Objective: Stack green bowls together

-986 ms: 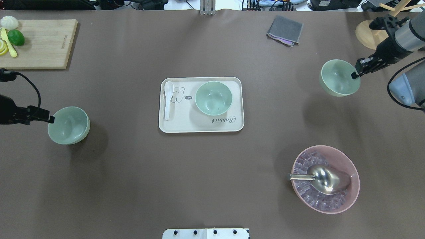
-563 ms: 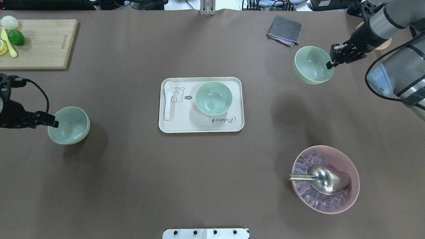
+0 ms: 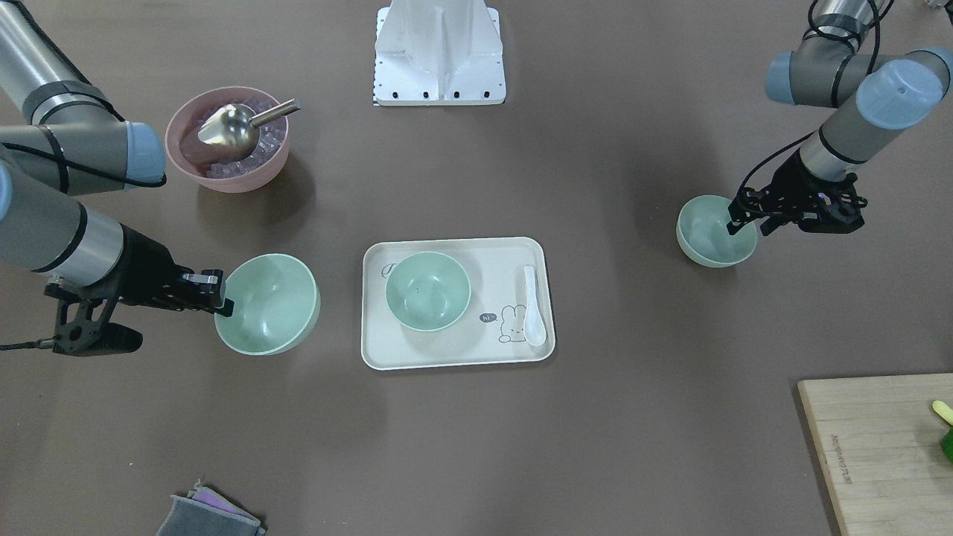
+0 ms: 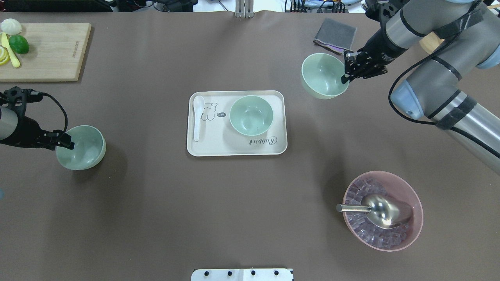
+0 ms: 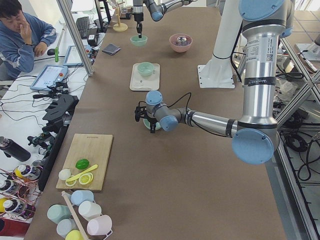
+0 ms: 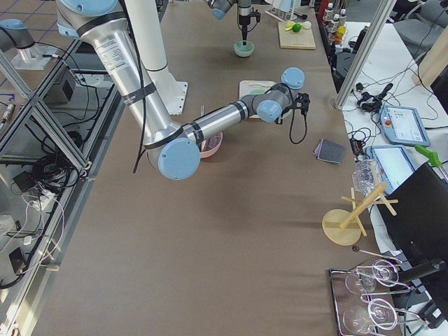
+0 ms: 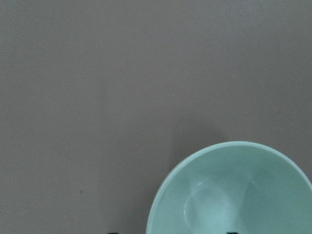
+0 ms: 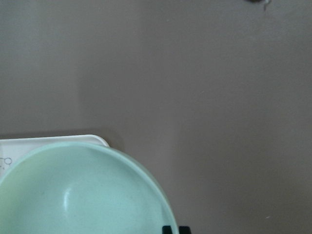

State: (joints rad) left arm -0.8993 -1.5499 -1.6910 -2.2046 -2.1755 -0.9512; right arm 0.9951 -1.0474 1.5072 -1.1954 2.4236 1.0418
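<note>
- Altogether, three small round pale mint-green matte bowls are in view, with two claws.
- Left claw (image 4: 66, 141): jaws apart, straddling the rim of the first green bowl (image 4: 84, 150), which sits on the brown table (image 4: 156, 214).
- One cream rectangular tray (image 4: 234, 147) at the centre carries the second green bowl (image 4: 251, 115) and one white spoon (image 4: 197, 117).
- Right claw (image 4: 345, 76): pinched tight on the rim of the third green bowl (image 4: 322, 76), held above the table beside the tray's far right corner.
- One translucent pink bowl (image 4: 413, 237) holds ice cubes (image 4: 359, 230) and one metal scoop (image 4: 384, 210).

Bowl (image 4: 250, 115) and spoon (image 4: 197, 119) side by side — both on the tray (image 4: 218, 142)
</note>
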